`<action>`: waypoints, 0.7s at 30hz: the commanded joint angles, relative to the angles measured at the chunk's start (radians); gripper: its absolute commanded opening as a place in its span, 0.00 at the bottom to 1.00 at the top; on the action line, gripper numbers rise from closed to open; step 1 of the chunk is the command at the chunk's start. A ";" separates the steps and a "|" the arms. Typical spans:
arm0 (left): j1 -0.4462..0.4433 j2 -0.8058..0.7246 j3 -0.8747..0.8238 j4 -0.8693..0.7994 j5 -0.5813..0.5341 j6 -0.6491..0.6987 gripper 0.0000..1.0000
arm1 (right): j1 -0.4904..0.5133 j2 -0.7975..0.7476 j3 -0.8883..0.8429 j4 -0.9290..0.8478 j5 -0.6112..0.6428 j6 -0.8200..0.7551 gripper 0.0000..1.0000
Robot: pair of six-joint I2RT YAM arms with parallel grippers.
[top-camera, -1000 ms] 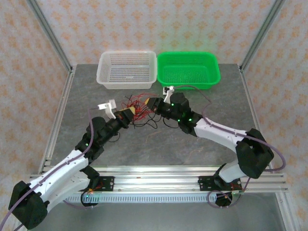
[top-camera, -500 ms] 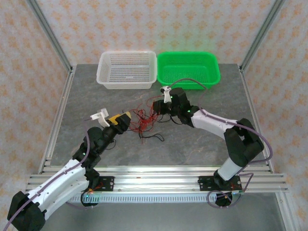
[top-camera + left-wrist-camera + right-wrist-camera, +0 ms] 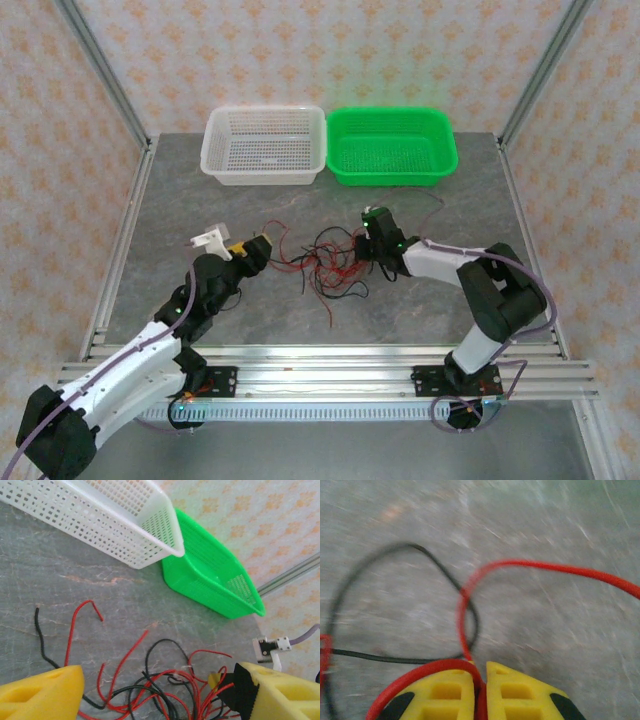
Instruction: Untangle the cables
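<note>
The cables (image 3: 325, 262), a loose tangle of thin red and black wires, lie on the grey table (image 3: 180, 200) well in front of the white basket (image 3: 265, 145), below its right-hand corner as the top camera sees it. A few strands trail out of the knot back toward the white basket and away from it.

At the end of the tangle farther to the right of the white basket, the right gripper (image 3: 480, 672) has its yellow fingers pressed together, pinching a red wire (image 3: 545, 567) that loops out over the table. A black wire (image 3: 375, 565) curls beside it.

The left gripper (image 3: 255, 250) sits in front of the white basket's middle, its fingers (image 3: 40, 695) spread wide, with wires lying on the table between them. The green basket (image 3: 392, 148) stands just right of the white basket.
</note>
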 commanded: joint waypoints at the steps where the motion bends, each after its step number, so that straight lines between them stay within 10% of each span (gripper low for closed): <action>1: 0.005 0.022 0.048 -0.038 -0.022 -0.001 0.76 | -0.004 0.026 -0.033 0.006 0.109 0.113 0.04; 9: 0.004 0.132 0.134 -0.177 -0.068 -0.001 0.72 | -0.005 -0.066 -0.015 -0.153 0.264 0.237 0.44; 21: 0.045 0.427 0.356 -0.337 -0.074 0.088 0.50 | -0.005 -0.488 0.041 -0.548 0.374 0.228 0.62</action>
